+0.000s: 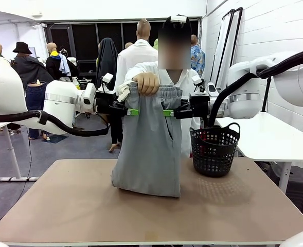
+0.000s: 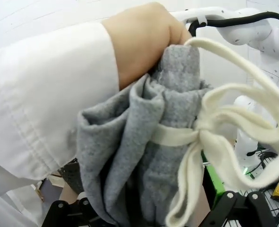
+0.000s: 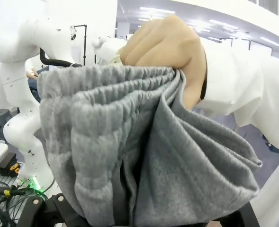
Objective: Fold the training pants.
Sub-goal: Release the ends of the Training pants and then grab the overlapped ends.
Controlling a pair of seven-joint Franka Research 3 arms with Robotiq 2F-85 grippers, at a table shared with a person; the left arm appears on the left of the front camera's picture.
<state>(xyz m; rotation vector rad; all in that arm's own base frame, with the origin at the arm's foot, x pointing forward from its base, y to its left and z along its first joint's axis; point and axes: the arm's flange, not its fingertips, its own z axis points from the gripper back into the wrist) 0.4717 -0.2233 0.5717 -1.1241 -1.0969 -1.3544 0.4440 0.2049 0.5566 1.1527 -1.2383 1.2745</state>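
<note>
The light grey training pants point(image 1: 148, 149) hang upright, and a person's hand point(image 1: 146, 82) grips the gathered waistband at the top. The leg ends rest on the table point(image 1: 58, 206). My left gripper point(image 1: 132, 111) is at the pants' left edge just below the waistband, and my right gripper point(image 1: 168, 112) is at the right edge at the same height. Both stand open with their fingers wide apart. In the left wrist view the bunched waistband point(image 2: 130, 161) and whitish drawstring point(image 2: 215, 142) lie between the fingers of my left gripper point(image 2: 148, 213). In the right wrist view grey fabric point(image 3: 144, 156) lies between the fingers of my right gripper point(image 3: 139, 215).
A black mesh basket point(image 1: 214, 149) stands on the table right of the pants, near the right arm. The person in a white shirt point(image 1: 141, 69) stands at the far side behind the pants. A white table point(image 1: 274, 136) sits farther right.
</note>
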